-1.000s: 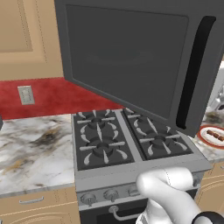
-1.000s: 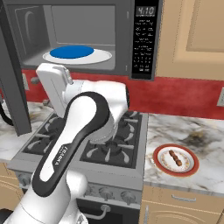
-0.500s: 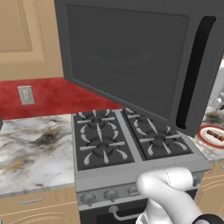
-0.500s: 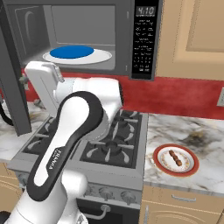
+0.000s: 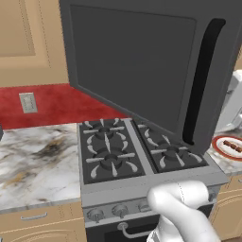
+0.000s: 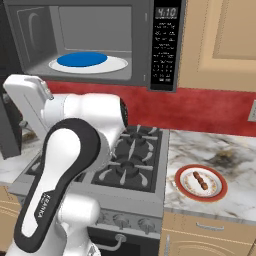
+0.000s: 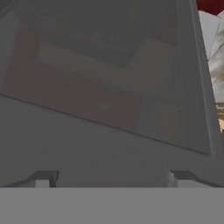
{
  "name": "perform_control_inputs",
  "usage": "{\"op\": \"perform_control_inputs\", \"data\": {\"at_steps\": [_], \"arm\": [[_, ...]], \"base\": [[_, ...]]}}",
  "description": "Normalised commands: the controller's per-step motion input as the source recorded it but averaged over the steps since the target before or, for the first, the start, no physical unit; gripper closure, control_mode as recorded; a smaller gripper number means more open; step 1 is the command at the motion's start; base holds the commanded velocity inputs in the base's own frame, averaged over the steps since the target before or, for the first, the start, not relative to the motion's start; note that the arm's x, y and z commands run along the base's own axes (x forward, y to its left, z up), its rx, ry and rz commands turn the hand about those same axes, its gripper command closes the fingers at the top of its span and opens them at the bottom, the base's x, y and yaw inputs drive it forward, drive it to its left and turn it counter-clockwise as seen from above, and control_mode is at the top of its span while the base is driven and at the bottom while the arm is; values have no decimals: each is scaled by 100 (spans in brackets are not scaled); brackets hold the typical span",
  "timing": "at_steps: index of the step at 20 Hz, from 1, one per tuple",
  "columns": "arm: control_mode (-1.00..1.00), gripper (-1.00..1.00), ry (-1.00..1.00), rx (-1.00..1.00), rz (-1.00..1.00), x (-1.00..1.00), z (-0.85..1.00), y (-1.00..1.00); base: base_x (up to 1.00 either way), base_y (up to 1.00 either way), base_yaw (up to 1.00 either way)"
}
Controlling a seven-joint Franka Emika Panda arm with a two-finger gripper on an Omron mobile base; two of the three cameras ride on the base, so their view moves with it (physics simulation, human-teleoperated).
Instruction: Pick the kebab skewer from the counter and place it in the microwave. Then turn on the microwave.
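Dark grey fills the upper part of the left base view, where the microwave point(image 5: 137, 71) door hangs swung wide over the stove point(image 5: 137, 156), its black handle point(image 5: 201, 80) at the right. At the far right of that frame, low down, the skewer point(image 5: 232, 146) lies on a red-rimmed plate point(image 5: 221, 150) on the counter point(image 5: 33, 160).

In the right base view the arm point(image 6: 65, 165) crowds the left half of the frame. Over the past second its upper links have swung further left, toward the open door, while the door has swung slightly wider and the plate and skewer have kept their places. At upper centre the oven cavity stands open, a blue disc point(image 6: 81, 59) on its white turntable point(image 6: 90, 65); the keypad point(image 6: 162, 47) sits just right of it. At lower right the skewer point(image 6: 200, 180) rests untouched on the plate point(image 6: 201, 183), well apart from the arm.

In the hand view the gripper point(image 7: 111, 177) faces the inner side of the door window at close range, its jaws spread wide with nothing between the fingertips point(image 7: 43, 177).

The swing left looks like the tail end of opening the door. The pick-up has not begun: the arm is still pushing the door wider and must then travel right and down to the plate, and loading and switching on remain to be done.
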Motion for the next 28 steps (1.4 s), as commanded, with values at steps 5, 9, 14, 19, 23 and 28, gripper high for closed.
{"op": "perform_control_inputs", "data": {"at_steps": [5,9,14,19,23,28], "arm": [[-100,-100,0,0,0,-38,1,28],[-100,-100,0,0,0,-21,0,48],[-100,-100,0,0,0,-16,4,50],[-100,-100,-1,0,0,-3,8,50],[-100,-100,0,0,0,0,5,52],[-100,-100,0,0,0,1,-1,47]], "base": [[0,0,0],[0,0,0],[0,0,0],[0,0,0],[0,0,0],[0,0,0]]}}
